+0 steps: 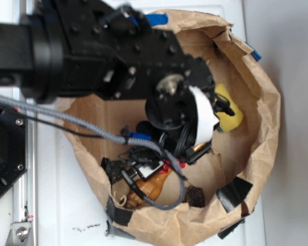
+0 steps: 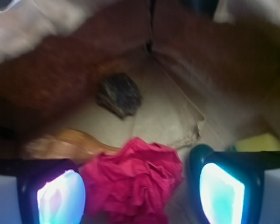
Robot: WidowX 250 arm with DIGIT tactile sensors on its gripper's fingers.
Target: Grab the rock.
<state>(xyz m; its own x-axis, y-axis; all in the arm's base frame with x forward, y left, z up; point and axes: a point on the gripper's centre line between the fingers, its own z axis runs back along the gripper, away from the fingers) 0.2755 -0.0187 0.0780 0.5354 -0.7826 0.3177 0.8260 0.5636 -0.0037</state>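
Note:
The rock (image 2: 119, 94) is a small dark speckled lump on the brown paper floor of the bag, ahead of my fingers and a little left of centre. In the exterior view the rock (image 1: 196, 196) lies near the bag's front wall, beside a tan shell (image 1: 149, 189). My gripper (image 2: 140, 189) is open and well short of the rock. A crumpled red cloth-like wad (image 2: 135, 179) sits between the fingers, close to the left one and apart from the right one. In the exterior view the gripper (image 1: 170, 163) is visible at the end of the arm.
A rolled-down paper bag (image 1: 262, 128) walls in everything. A yellow sponge (image 1: 228, 110) lies at its right side, seen as the yellow sponge (image 2: 259, 141) past my right finger. The shell (image 2: 67, 143) lies left of the red wad. Black tape patches (image 1: 235, 193) mark the bag's rim.

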